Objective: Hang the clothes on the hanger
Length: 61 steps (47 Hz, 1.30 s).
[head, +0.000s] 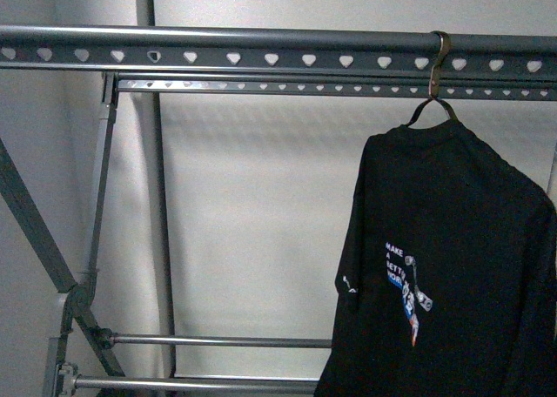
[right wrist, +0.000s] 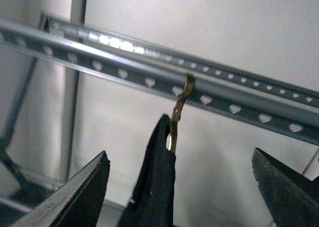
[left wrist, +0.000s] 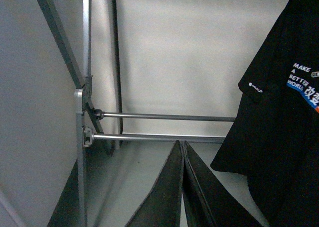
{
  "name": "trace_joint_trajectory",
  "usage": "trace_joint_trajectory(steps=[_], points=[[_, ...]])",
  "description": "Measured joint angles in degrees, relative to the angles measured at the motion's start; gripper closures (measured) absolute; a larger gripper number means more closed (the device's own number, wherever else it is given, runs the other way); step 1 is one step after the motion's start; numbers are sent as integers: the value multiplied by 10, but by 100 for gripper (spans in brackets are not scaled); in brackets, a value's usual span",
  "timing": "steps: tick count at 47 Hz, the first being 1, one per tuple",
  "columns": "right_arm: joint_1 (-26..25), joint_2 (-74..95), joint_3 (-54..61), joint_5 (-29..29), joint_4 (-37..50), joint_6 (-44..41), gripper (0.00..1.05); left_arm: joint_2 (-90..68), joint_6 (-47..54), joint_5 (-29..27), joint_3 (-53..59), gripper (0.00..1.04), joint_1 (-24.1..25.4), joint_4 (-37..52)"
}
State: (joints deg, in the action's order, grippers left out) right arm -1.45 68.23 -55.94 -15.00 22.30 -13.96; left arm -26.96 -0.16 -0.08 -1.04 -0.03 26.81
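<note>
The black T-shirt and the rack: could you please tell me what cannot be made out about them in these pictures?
- Black T-shirt: right side and hem cut off by the front view's edges; its print is too small to read fully.
- Coat hanger under the hook: shoulders hidden inside the shirt.
- Rack's top rail: both ends run out of frame.

1. Black T-shirt [head: 452,266]: hem and right side cut off by the front view's edges; print [head: 405,288] partly lost in folds, lower characters too small to read.
2. Left wrist view: shirt [left wrist: 279,137] cropped at right; print [left wrist: 305,82] cut off.
3. Rack top rail [head: 261,53]: both ends run out of frame.
4. Hook [head: 438,62]: hanger's body hidden under the shirt.
5. Right gripper [right wrist: 179,187]: only finger ends show.
</note>
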Motion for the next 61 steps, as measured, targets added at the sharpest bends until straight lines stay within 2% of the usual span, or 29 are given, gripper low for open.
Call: trace_joint_trajectory(steps=[3,5,6,9,13,16,22,30,35,39,54,57,61], points=[[-20,-118,98,-3,40,88,7,24,0,0,0,101,0,-23],[-25,-182,147,12,38,116,6,37,0,0,0,101,0,-34],[-21,-214,165,36,9,122,9,41,0,0,0,101,0,-37],[0,-304,206,115,-112,128,19,56,0,0,0,101,0,-51],[12,-382,263,139,-194,129,33,73,1,0,0,101,0,-70],[12,-400,294,146,-194,130,42,89,0,0,0,101,0,-84],[12,-437,373,149,-171,132,72,120,0,0,0,101,0,-116],[12,-480,427,149,-152,132,104,151,0,0,0,101,0,-147],[12,-505,463,150,-147,132,102,176,0,0,0,101,0,-172],[12,-523,480,150,-146,133,102,256,1,0,0,101,0,-262],[12,-572,516,150,-153,133,102,267,1,0,0,101,0,-267],[13,-623,521,149,-216,133,102,267,1,0,0,101,0,-267],[13,-651,526,150,-225,133,102,267,1,0,0,101,0,-267]])
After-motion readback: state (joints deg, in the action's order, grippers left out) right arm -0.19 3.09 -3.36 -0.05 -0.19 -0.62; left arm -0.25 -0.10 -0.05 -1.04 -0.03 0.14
